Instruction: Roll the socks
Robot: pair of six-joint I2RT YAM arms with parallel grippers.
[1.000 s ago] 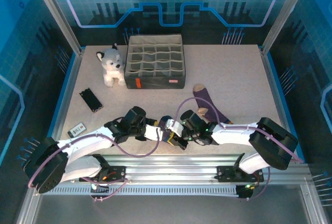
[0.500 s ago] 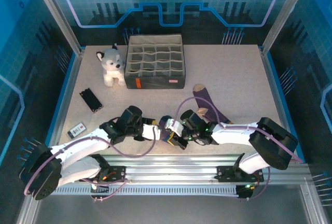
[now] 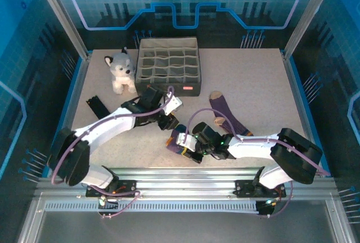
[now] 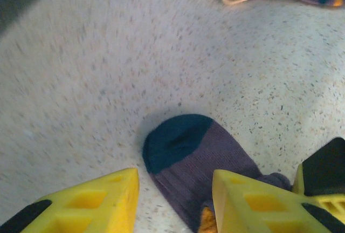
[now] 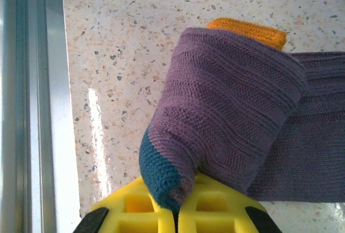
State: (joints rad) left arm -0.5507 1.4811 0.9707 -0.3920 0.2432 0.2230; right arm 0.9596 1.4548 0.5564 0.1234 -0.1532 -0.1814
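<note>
Left pincer (image 4: 172, 187) lifted away; right pincer (image 5: 175, 206) pinches sock (image 5: 226, 109).

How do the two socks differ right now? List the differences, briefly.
Toe colour: the navy-toed sock has a dark blue toe; the tan-toed sock has a tan toe and heel. Pose: the navy-toed sock is folded over itself; the tan-toed sock lies stretched flat on the table. Hold: the right tool pinches the navy-toed sock; no tool holds the tan-toed sock. Both have purple bodies.

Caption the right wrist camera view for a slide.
Right tool pinches the folded purple sock by its navy patch, orange cuff peeking behind, on a speckled table.
</note>
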